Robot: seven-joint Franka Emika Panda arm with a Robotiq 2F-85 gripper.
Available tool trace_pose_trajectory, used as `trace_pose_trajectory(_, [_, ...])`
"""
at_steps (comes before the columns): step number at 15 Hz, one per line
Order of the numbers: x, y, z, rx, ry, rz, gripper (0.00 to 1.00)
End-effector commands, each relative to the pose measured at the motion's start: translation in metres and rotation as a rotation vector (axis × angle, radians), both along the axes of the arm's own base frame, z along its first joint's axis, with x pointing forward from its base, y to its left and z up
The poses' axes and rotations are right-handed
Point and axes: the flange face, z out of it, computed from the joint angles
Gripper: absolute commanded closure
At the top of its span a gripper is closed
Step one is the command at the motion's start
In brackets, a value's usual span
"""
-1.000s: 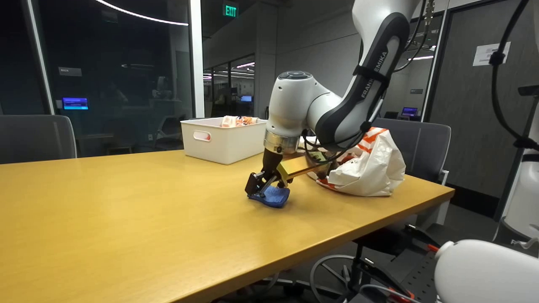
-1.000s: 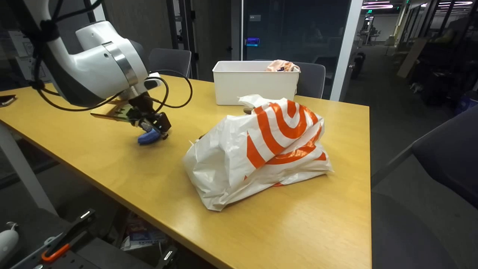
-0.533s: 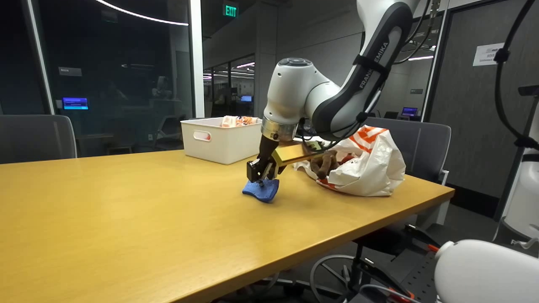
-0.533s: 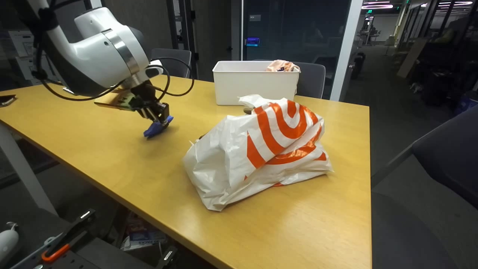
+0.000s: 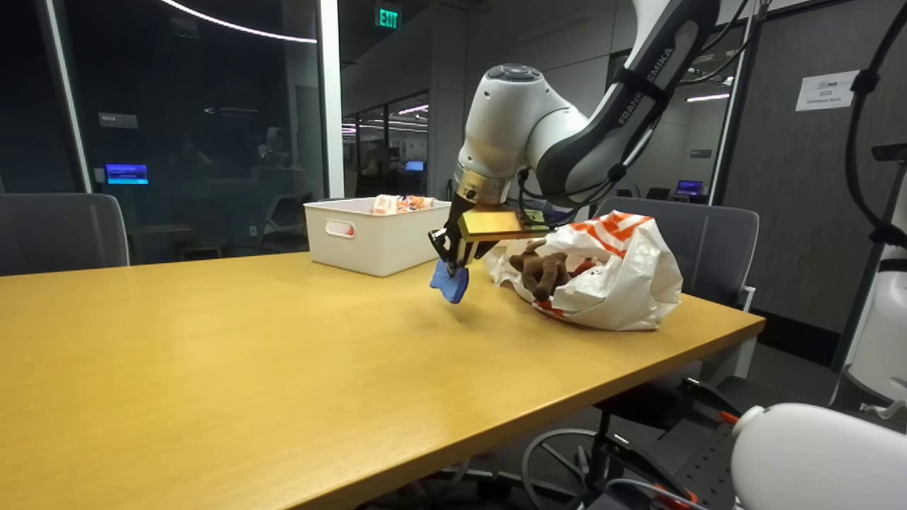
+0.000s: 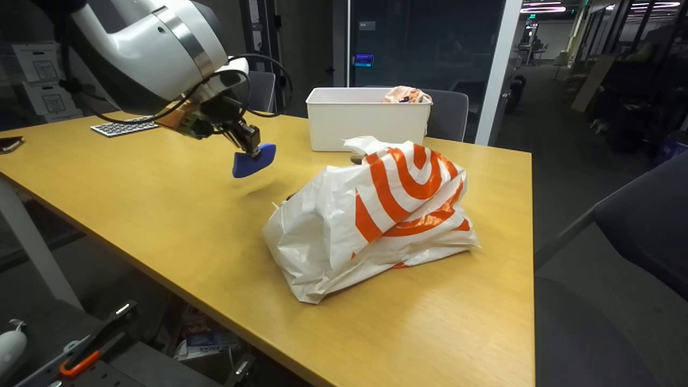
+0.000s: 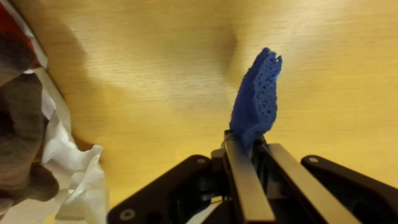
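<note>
Jaws of grpr [image 7: 244, 137] clamped on sponge [image 7: 261, 96], held tilted & clear of table [image 5: 212, 354], nr bag [image 6: 371, 215] w/ brown plush [image 5: 544, 273] partly in it; bin [image 6: 371, 126] behind bag, keyboard [image 6: 121, 128] well apart from both in ext. view.

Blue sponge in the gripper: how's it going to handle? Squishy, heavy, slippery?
Likely squashy: the blue sponge narrows where the gripper pinches it. Probably light for its size, going by the many small pores in its face. Likely not slippery, as its surface looks rough, though I can't tell whether it's damp.
</note>
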Motion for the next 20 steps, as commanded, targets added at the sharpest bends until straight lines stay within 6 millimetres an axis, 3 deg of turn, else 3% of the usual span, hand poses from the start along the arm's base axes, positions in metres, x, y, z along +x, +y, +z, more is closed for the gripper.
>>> trace_pose_trajectory(1, [-0.006,-0.026,0.029,-0.029,-0.101,-0.161,0.90])
trace_pose_trajectory(4, [-0.015,-0.053,0.035,-0.102,-0.156,-0.304,0.90])
trace_pose_trajectory(7, [-0.033,-0.075,0.025,-0.182,-0.154,-0.473,0.90])
trace_pose_trajectory(11, [-0.062,-0.091,0.019,-0.293,-0.209,-0.662,0.90])
trace_pose_trajectory(15, [-0.062,-0.115,0.009,-0.458,-0.193,-0.724,0.91])
trace_pose_trajectory(20, [-0.058,-0.130,0.011,-0.441,-0.180,-0.718,0.90])
